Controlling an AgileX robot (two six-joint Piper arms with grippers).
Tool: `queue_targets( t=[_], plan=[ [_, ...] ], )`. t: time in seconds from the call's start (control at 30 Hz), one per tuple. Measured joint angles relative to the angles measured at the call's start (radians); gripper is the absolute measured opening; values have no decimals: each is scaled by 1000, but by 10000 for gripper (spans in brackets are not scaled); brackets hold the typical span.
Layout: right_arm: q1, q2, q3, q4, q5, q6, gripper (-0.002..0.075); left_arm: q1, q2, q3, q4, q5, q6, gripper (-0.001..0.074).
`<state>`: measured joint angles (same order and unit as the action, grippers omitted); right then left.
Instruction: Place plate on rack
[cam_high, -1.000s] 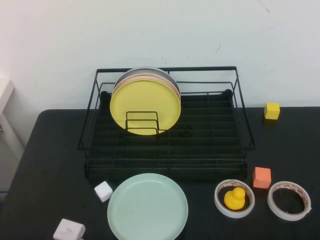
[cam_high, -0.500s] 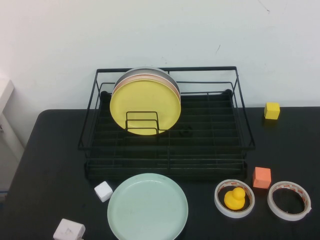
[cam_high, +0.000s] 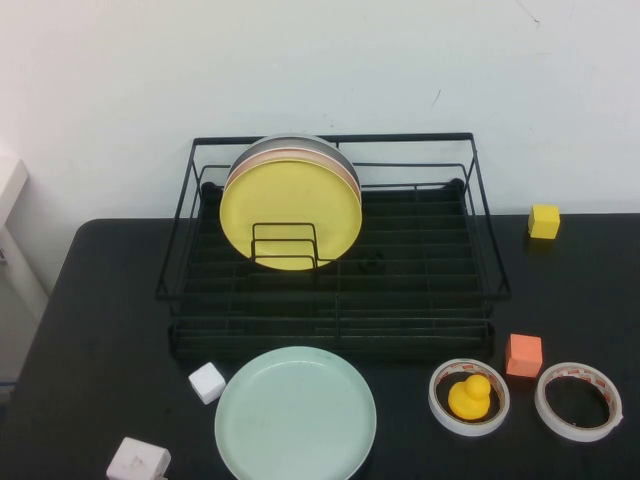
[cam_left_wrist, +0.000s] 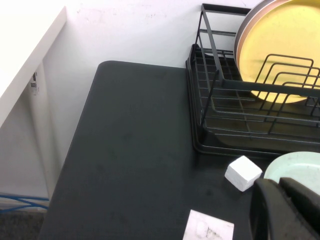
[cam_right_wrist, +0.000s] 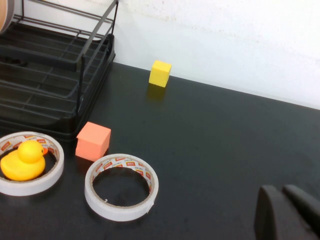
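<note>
Waiting to start: plate (cam_high: 296, 414) flat before rack (cam_high: 333, 290), untouched.
Left gripper (cam_left_wrist: 287, 210), right gripper (cam_right_wrist: 287, 214) parked, jaws closed; next, grasp rim.

Finding the plate (cam_high: 295, 415) lying on the table (cam_high: 100, 330) just before the rack (cam_high: 330, 300), with standing plates (cam_high: 290, 205) leaning in the rack's left part. Sitting left of the plate, a small cube (cam_high: 207, 382); sitting right of it, a duck (cam_high: 470, 397) inside a tape roll (cam_high: 440, 410). Hovering near that small cube, the left gripper (cam_left_wrist: 287, 207); hovering over the table's right side, the right gripper (cam_right_wrist: 290, 212).

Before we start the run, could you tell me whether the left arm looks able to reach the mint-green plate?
Probably yes: the left hand sits beside the plate, with only two white cubes nearby. The right hand waits by the tape rolls.
</note>
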<state>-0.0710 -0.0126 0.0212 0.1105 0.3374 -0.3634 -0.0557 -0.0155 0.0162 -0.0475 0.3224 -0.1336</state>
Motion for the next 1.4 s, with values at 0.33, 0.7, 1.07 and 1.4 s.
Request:
queue_targets(
  t=[0.33,0.7,1.07,1.4],
  plan=[
    [0,0,0,0,0,0,-2,0,0,0,-7,0,0,-3],
    [0,0,6,0,-76,0,-2,0,0,4,-88,-133,0,-3],
    [0,0,6,6,-663,2,-2,0,0,4,-98,-703,2,-3],
    [0,0,6,160,-998,48,-2,0,0,4,-102,-914,-11,-3]
  ],
)
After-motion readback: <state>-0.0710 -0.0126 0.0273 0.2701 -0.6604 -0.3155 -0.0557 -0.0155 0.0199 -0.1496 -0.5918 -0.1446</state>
